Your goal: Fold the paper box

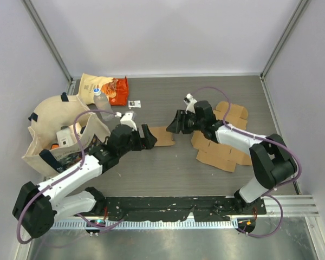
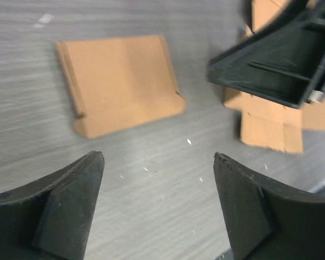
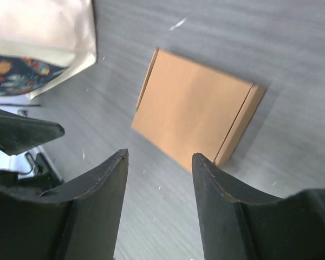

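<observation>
**Fingers (image 2: 65, 211) apart, paper box (image 2: 122, 81) flat on table (image 2: 151, 216)**

Left wrist view: two black fingers nearest the lens, wide apart. Left gripper (image 2: 158, 158) released, holding nothing. Beyond the tips, paper box lying folded flat on the grey wood-grain surface, apart from both fingers. At upper right, loose flat cardboard sheets (image 2: 271, 132), partly hidden behind black parts of the other arm.

Right wrist view: right gripper (image 3: 160, 156) also let go, tips spread just above the near edge of the box, gripping nothing. Cream tote bag (image 3: 43, 32) at upper left, with a patterned packet under it; print not readable.

Top view, shown only here: both arms stretched low toward the middle, pincers facing each other with the box between them. At far left, orange snack bag (image 1: 105, 89), bottle (image 1: 101, 100) and small tag (image 1: 134, 104); lettering too small to read.
</observation>
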